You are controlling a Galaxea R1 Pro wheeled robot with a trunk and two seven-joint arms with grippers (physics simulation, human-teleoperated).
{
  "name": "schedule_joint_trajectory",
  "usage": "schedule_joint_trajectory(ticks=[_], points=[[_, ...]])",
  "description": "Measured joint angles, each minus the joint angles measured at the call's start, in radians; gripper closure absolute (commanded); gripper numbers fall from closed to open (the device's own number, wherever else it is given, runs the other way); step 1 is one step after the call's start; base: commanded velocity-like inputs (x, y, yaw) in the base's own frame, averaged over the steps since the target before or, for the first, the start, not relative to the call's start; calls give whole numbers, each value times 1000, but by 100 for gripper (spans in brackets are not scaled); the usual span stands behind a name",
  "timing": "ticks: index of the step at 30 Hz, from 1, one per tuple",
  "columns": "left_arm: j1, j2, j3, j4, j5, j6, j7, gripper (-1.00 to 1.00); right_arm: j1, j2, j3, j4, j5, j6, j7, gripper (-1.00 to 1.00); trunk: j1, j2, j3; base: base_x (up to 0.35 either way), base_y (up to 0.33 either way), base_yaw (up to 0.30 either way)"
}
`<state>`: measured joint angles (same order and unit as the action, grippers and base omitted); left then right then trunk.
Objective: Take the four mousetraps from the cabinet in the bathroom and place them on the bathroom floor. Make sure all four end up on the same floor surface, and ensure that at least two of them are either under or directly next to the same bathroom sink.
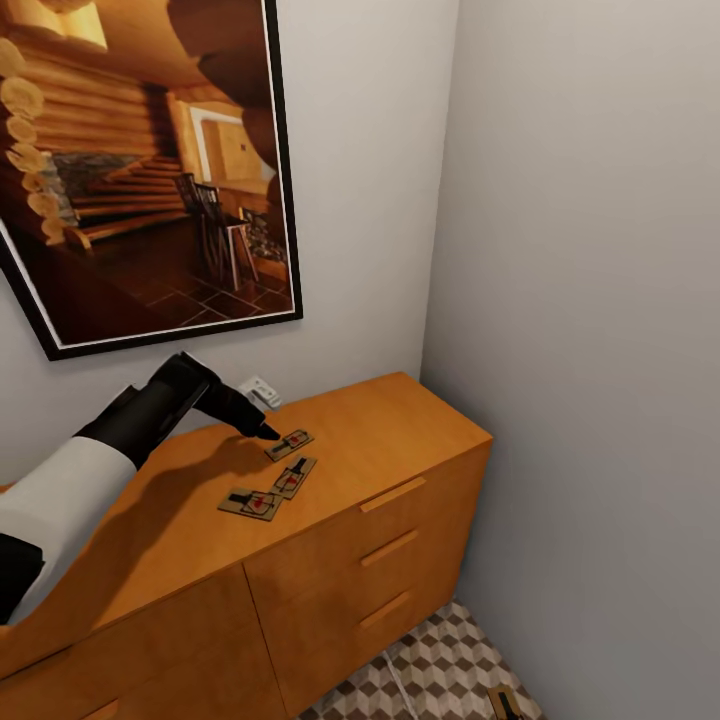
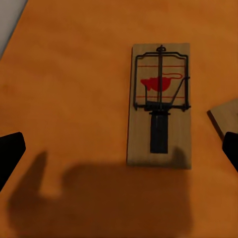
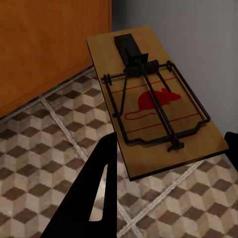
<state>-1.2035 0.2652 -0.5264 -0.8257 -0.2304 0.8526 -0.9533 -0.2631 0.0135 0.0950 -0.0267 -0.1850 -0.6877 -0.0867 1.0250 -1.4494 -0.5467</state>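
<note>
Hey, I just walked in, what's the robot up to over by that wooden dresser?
It is clearing mousetraps off the cabinet. Three mousetraps lie on the cabinet top, and the left gripper hovers, jaws open, over the farthest mousetrap. The right gripper holds a fourth mousetrap low above the patterned bathroom floor, beside the cabinet's side. It keeps holding that one while the left gripper reaches for another; none rests on the floor that can be seen.
</note>
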Motion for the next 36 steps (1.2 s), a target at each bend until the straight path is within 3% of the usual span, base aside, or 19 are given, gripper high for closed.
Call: schedule_joint_trajectory(ticks=[9, 36], points=[[0, -4, -23, 13, 0, 0, 1, -100, 0, 0, 0, 0, 0, 0, 0, 100, 0, 0, 0, 0, 0, 0], [0, -27, -26, 16, 0, 0, 1, -100, 0, 0, 0, 0, 0, 0, 0, 100, 0, 0, -2, 0, 0, 0]])
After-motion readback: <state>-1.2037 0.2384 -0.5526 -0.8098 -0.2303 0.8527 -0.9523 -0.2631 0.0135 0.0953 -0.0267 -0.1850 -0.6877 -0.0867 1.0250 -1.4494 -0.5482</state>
